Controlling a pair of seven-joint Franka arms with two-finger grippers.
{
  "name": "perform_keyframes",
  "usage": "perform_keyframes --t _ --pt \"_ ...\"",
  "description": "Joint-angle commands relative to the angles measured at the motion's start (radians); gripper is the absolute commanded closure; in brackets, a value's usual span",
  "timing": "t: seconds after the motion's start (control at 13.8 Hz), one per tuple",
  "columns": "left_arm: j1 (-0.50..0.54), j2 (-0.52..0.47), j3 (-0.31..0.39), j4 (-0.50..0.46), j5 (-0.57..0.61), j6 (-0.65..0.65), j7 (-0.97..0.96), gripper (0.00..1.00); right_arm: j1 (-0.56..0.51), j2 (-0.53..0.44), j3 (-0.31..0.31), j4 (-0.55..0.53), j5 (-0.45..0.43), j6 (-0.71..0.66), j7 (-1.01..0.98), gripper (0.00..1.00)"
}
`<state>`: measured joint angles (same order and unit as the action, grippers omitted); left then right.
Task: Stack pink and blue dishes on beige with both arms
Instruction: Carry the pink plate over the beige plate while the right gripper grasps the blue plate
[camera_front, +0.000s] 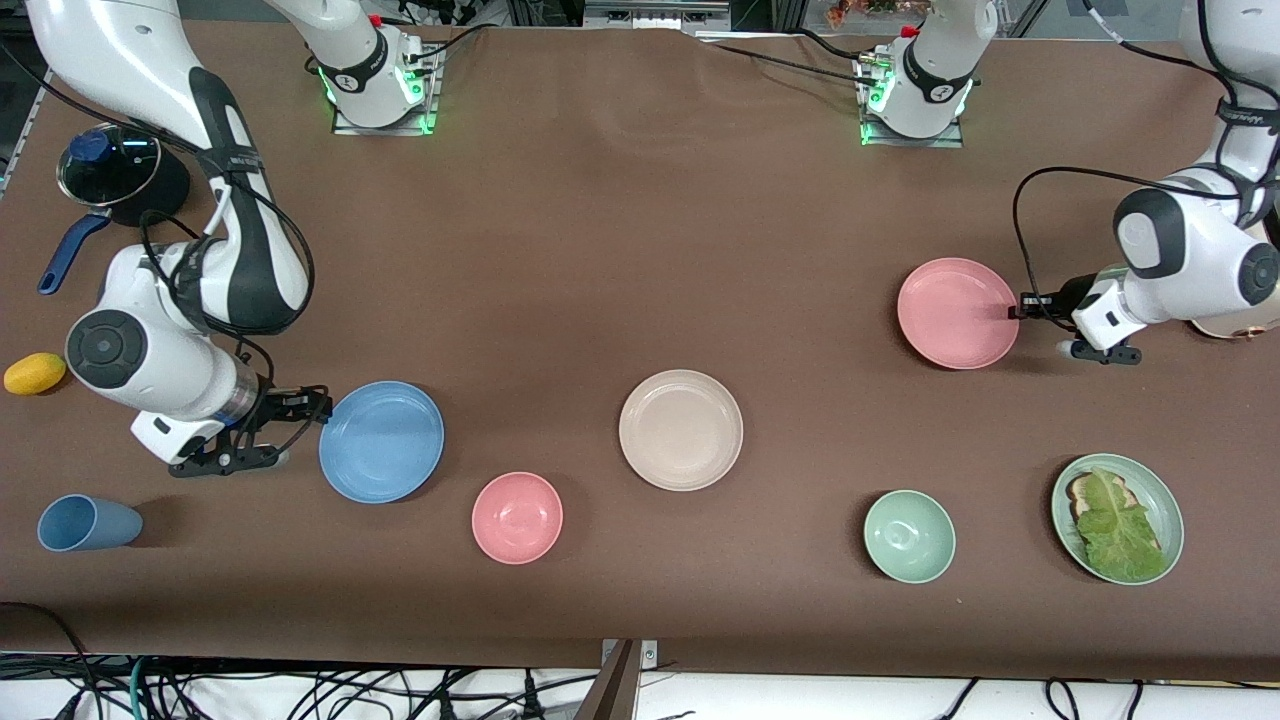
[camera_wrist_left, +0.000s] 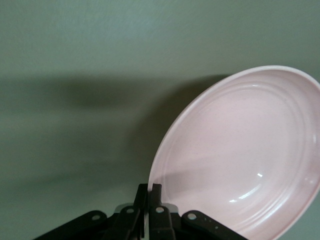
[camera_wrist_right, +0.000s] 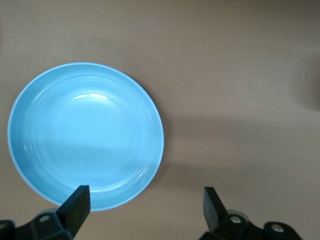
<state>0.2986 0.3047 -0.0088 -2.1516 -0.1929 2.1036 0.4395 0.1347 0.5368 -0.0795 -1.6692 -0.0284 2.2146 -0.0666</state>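
Note:
The pale pink plate lies toward the left arm's end of the table. My left gripper is shut on its rim at the edge toward that end. In the left wrist view the two fingers pinch the rim of the pink plate. The sky blue plate lies flat toward the right arm's end. My right gripper stands open beside its rim. In the right wrist view this gripper is spread wide, with one finger over the edge of the blue plate. The beige plate sits mid-table with nothing on it.
A small pink bowl and a blue cup lie nearer the camera than the blue plate. Toward the left arm's end are a mint bowl and a green plate holding lettuce and bread. A lidded pot and a yellow fruit sit at the right arm's end.

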Motion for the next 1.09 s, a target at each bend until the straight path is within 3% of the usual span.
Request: perform_keyframes --t 0.0,0.22,0.51,0.8,1.01 --pt "-0.039 -0.018 -0.002 0.110 -0.051 -0.151 -0.083 1.00 -0.007 0.005 0.004 -0.098 0.018 0.132 -0.027 0.00" --pt "-0.137 -0.018 -0.006 0.145 -0.153 -0.162 -0.192 1.00 -0.023 0.034 0.006 -0.135 0.018 0.212 -0.028 0.00" --pt "-0.289 0.000 -0.046 0.240 -0.171 -0.152 -0.485 1.00 -0.043 0.060 0.009 -0.147 0.025 0.238 -0.030 0.05" --pt "-0.450 0.092 -0.048 0.390 -0.172 -0.149 -0.764 1.00 -0.049 0.069 0.009 -0.146 0.073 0.244 -0.032 0.13" --pt "-0.531 0.164 -0.048 0.440 -0.172 -0.055 -0.878 1.00 -0.049 0.089 0.009 -0.144 0.097 0.273 -0.032 0.17"
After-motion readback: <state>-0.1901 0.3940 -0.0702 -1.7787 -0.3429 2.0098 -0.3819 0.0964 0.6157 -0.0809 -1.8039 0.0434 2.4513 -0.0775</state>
